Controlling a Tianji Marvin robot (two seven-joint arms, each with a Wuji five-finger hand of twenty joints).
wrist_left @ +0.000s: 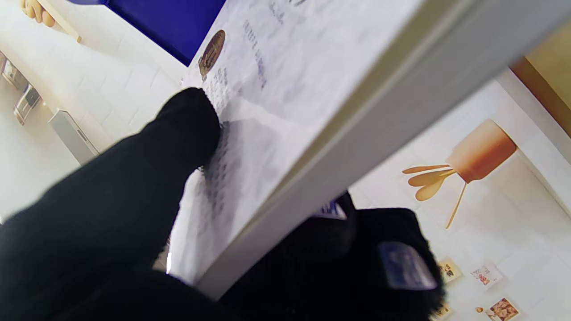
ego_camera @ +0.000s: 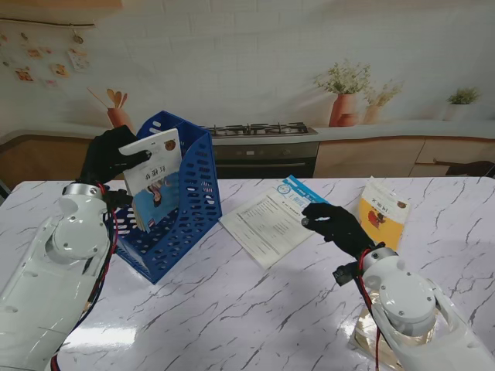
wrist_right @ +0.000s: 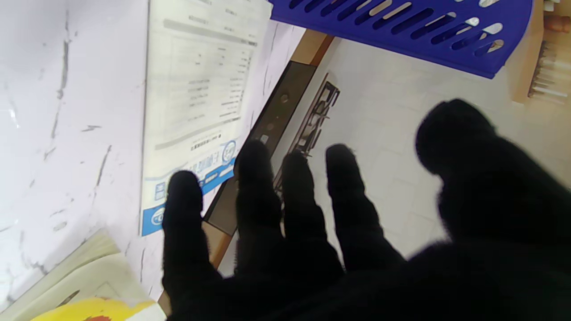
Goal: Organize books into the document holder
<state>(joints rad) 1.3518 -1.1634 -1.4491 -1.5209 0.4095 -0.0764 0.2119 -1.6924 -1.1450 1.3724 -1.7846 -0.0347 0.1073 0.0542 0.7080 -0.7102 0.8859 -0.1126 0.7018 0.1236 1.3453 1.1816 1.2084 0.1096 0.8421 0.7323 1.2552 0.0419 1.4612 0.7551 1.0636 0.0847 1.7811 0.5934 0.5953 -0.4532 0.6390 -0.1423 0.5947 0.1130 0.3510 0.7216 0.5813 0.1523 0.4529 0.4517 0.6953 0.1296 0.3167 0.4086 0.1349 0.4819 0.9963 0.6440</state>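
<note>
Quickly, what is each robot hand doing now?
Left robot hand: closed on a book.
Right robot hand: open, holding nothing.

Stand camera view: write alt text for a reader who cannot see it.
The left hand holds a white book upright over a blue file holder on a marble table. The right hand, open, hovers beside a flat booklet; a yellow book lies farther right.

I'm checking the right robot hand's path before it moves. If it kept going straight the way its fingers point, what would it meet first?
Either the white and blue booklet lying flat on the table or the blue document holder, which stands farther along: the right robot hand is open, fingers pointing left. Its height above the table is unclear, so I can't tell which it would meet first.
</note>
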